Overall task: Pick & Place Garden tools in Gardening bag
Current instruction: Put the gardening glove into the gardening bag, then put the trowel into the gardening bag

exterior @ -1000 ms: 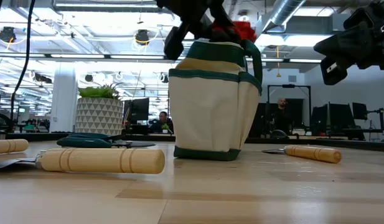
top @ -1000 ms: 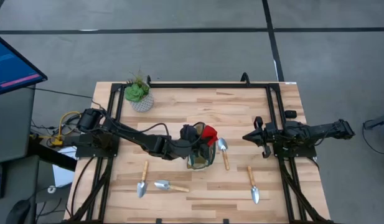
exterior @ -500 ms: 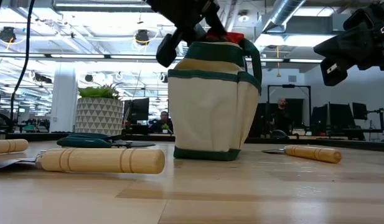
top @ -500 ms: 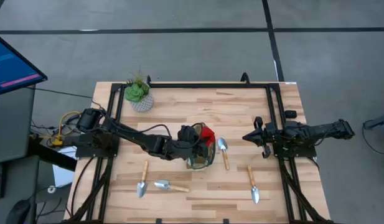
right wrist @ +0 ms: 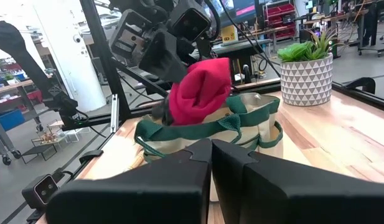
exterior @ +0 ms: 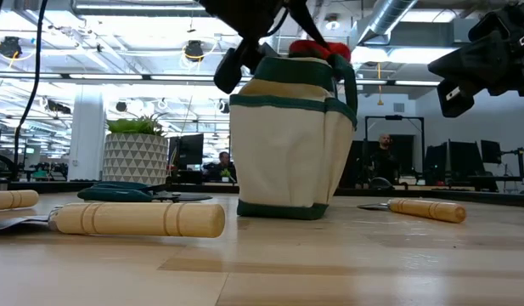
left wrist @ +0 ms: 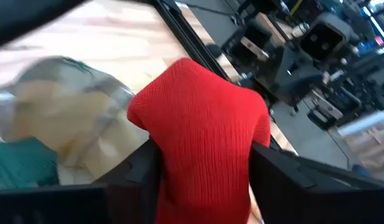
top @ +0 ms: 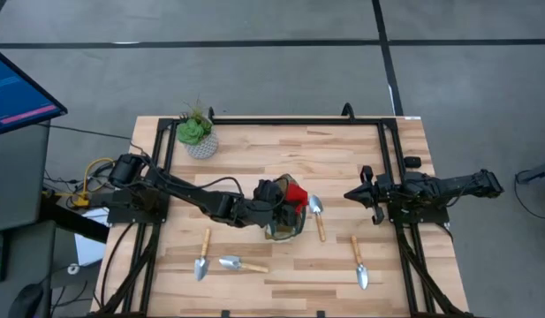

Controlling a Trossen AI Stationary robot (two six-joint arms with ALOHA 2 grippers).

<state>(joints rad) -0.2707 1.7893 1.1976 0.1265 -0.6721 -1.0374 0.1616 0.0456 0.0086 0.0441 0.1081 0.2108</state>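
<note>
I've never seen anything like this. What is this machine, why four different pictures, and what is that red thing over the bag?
It is a robot with two dark arms at a wooden table, each ending in a two-finger gripper. One camera looks straight down, one sits at table height, and one rides on each wrist. The left gripper holds a red knitted item over the open top of the gardening bag. The right gripper waits at the table's right edge, fingers shut. Four wooden-handled trowels lie around the bag, such as one just beside it. A potted plant stands at the far left corner.
</note>
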